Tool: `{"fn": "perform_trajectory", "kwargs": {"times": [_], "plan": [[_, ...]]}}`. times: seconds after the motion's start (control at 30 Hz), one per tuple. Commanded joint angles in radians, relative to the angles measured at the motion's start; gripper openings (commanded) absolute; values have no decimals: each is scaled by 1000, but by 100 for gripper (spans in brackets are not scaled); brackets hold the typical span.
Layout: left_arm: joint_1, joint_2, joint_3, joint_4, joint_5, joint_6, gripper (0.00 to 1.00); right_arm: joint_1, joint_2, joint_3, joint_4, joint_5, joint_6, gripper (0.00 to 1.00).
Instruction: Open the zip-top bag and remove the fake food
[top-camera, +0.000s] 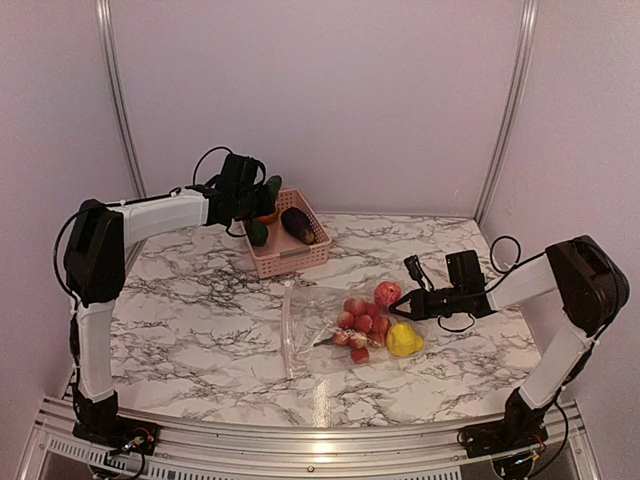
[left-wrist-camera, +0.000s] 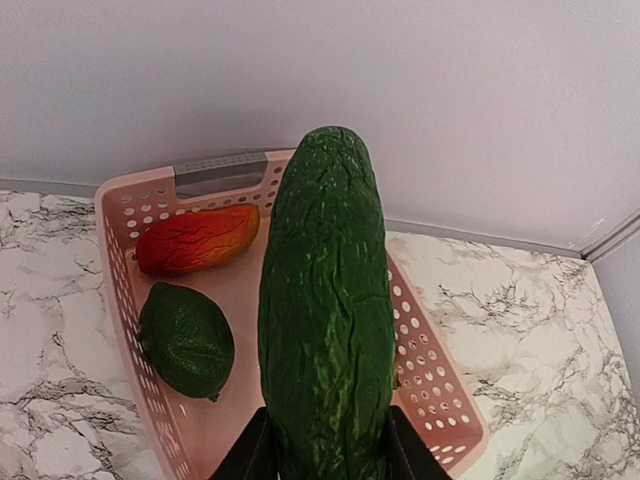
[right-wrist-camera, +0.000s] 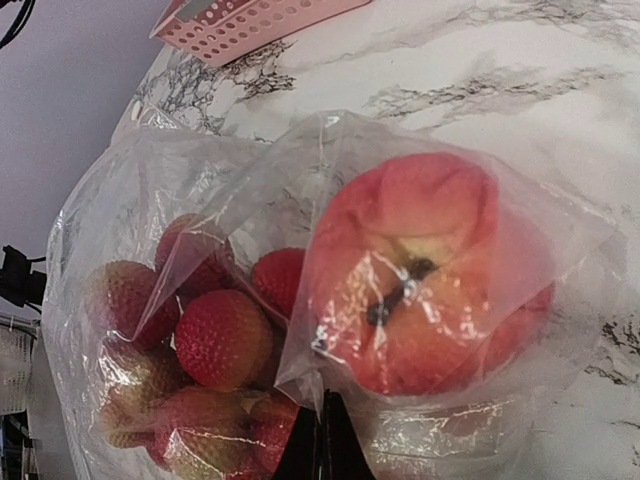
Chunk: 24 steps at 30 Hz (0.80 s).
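Zip-top bag (top-camera: 305, 325), three foods (top-camera: 362, 322) inside: right jaws pinch it, left jaws clamp cucumber (left-wrist-camera: 325, 320).

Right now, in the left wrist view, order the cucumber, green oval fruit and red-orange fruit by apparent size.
Largest: cucumber, though nearest the camera.
Then green oval fruit and red-orange fruit: alike, unranked.

The zip-top bag (top-camera: 305, 340), clear crinkled plastic, lies flat on the table (top-camera: 180, 330), zip strip (top-camera: 288, 335) along its left edge. A cluster of red balls (top-camera: 360, 325) and a pinkish-red round fruit (top-camera: 388, 292) sit inside at its right end, a yellow lumpy fruit (top-camera: 405, 340) beside them. The eggplant (top-camera: 298, 225) and dark green oval fruit (left-wrist-camera: 186, 342) lie in the pink basket (left-wrist-camera: 430, 400). A cucumber (left-wrist-camera: 325, 300) is clamped in the left gripper (left-wrist-camera: 328, 455) above the basket.
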Motion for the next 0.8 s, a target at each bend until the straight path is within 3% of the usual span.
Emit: {"fn": "perform_trajectory", "kwargs": {"times": [0.0, 0.5, 0.77], "plan": [[15, 97, 87, -45, -72, -43, 22, -9, 2, 2, 13, -8, 8, 0], [37, 362, 331, -107, -80, -71, 35, -9, 15, 0, 18, -17, 11, 0], [48, 378, 354, -102, -20, -48, 58, -6, 13, 2, 16, -25, 11, 0]]}}
